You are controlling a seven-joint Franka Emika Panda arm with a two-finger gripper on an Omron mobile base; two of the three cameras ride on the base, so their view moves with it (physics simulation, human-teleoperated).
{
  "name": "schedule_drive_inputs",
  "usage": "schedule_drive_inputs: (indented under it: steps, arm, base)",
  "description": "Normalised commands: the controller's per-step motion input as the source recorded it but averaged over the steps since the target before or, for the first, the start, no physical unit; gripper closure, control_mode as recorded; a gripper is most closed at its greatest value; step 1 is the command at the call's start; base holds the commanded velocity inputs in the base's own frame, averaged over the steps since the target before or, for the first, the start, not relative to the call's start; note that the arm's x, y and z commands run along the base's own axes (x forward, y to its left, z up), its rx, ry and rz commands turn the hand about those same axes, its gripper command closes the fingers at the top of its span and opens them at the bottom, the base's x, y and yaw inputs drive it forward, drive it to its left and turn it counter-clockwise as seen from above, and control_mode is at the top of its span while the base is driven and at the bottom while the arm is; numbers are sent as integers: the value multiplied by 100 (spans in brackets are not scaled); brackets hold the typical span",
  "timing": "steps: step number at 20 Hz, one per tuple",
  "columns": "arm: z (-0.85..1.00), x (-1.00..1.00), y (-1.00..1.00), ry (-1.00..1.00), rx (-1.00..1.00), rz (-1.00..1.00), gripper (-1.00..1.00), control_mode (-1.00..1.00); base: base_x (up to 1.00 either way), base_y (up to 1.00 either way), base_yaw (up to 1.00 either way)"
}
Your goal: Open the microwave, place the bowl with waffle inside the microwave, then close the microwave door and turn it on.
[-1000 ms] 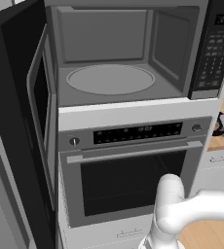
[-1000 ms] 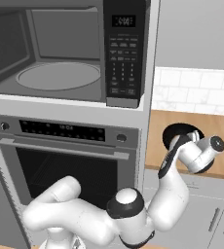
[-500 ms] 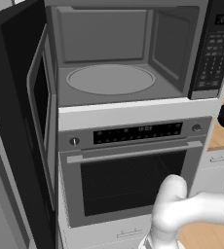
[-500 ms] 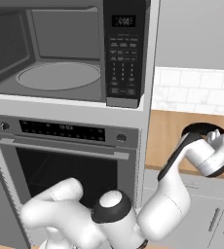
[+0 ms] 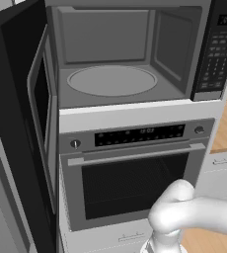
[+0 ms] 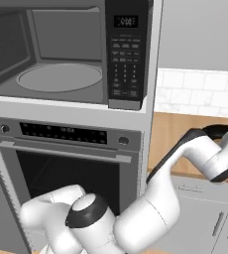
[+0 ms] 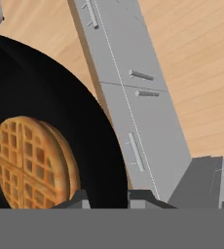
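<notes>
Between the gripper's (image 7: 108,198) two dark finger tips sits the rim of the bowl (image 7: 60,121), so the gripper is clenched on the bowl's edge. In the hand view the black bowl spreads out from the fingers to one side, and the waffle (image 7: 33,163) lies in it, a round orange-brown piece with a grid pattern, close to the pinched rim. Past the bowl on the other side run grey cabinet fronts (image 7: 133,102) with small bar pulls, and light wood flooring beyond them.

In the right base view the arm reaches far out from the base, its wrist above the wooden counter (image 6: 178,144), and a dark curve of the bowl (image 6: 216,132) shows just behind the wrist, in front of the white tiled wall.

The microwave (image 5: 130,54) stands well away from the gripper, off toward the opposite side and higher. The microwave door (image 5: 24,123) is swung wide open on its hinge side, and the grey cavity shows a bare round turntable (image 5: 111,80). The keypad panel (image 6: 126,54) with its small display is on the side of the cavity nearest the gripper. Below the microwave is a steel-fronted oven (image 5: 135,173) with a horizontal handle, shut.
</notes>
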Motion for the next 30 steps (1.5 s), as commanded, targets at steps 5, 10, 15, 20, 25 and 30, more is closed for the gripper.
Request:
schedule_drive_inputs:
  steps: [5,10,15,20,25,30]
  arm:
    - [72,-60,25,0,0,-3,100,-100]
    - [60,-63,33,0,0,0,100,-100]
    - [56,-71,20,0,0,0,100,-100]
    - [30,-69,32,-2,-1,0,100,-100]
    - [31,-61,66,-4,-3,0,100,-100]
    - [42,-45,90,-2,-4,0,100,-100]
  base:
    - [0,0,0]
    - [0,0,0]
    - [0,0,0]
    - [0,0,0]
    - [0,0,0]
    - [0,0,0]
